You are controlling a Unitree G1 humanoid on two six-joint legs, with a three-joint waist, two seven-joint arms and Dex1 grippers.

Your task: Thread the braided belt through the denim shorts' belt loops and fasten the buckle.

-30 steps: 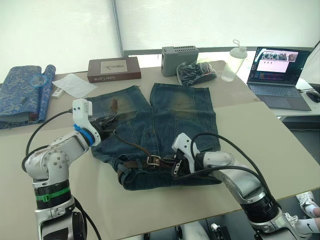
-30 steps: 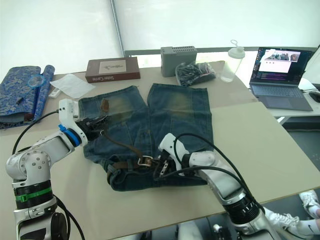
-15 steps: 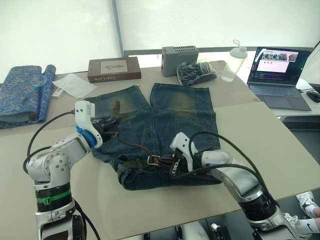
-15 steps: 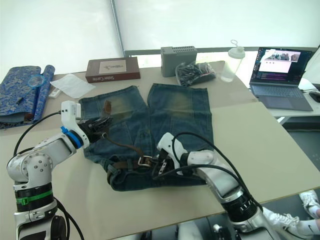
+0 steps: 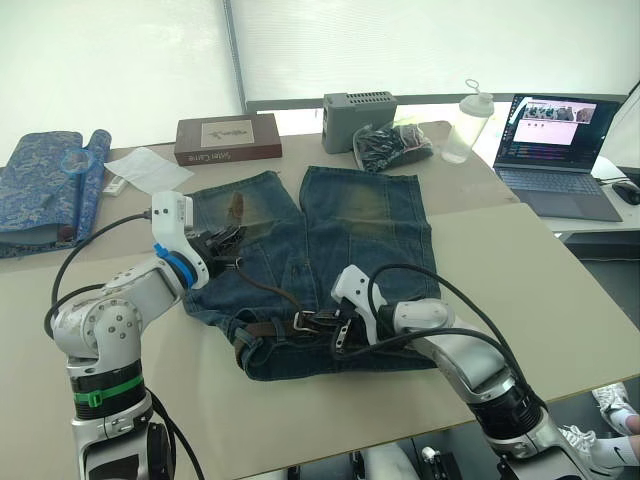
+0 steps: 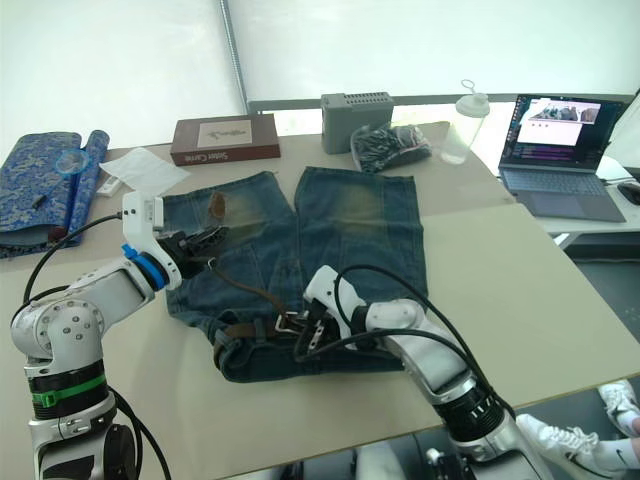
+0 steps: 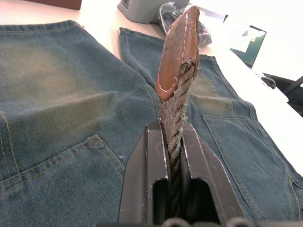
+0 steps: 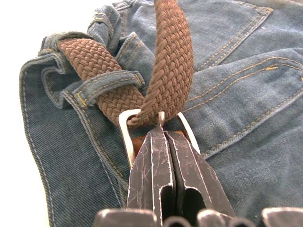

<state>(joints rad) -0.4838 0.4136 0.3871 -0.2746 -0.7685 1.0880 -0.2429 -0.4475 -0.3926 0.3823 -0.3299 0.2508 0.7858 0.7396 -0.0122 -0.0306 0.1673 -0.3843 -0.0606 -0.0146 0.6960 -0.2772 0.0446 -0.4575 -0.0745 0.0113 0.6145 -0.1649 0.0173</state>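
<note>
The beige table point(image 5: 520, 260) carried the denim shorts point(image 5: 320, 260), laid flat near its middle with the waistband toward the robot and the two legs pointing to the far edge. A blue patterned rolled cloth point(image 5: 45, 185) lay at the far left of the table, and an open laptop point(image 5: 555, 150) sat at the far right. Along the far edge stood a brown box point(image 5: 228, 138), a grey box point(image 5: 358, 107), a dark bag point(image 5: 392, 145) and a clear bottle point(image 5: 466, 122); a white sheet of paper point(image 5: 148, 170) lay between the cloth and the shorts. The braided belt point(image 5: 265, 290) ran from the waistband up across the shorts' left leg. The left gripper point(image 5: 222, 243) was above that leg, its two fingers point(image 7: 142, 179) pinching the braid just below the brown leather tip point(image 7: 179, 47), which stood upright. The right gripper point(image 5: 342, 332) rested at the waistband, fingers point(image 8: 149, 175) pressed together at the near side of the silver buckle point(image 8: 127, 135); whether they gripped the prong or the leather behind it could not be told. The belt passed through the buckle frame, and beside it ran under one of the belt loops point(image 8: 106, 82) on the bunched waistband.
</note>
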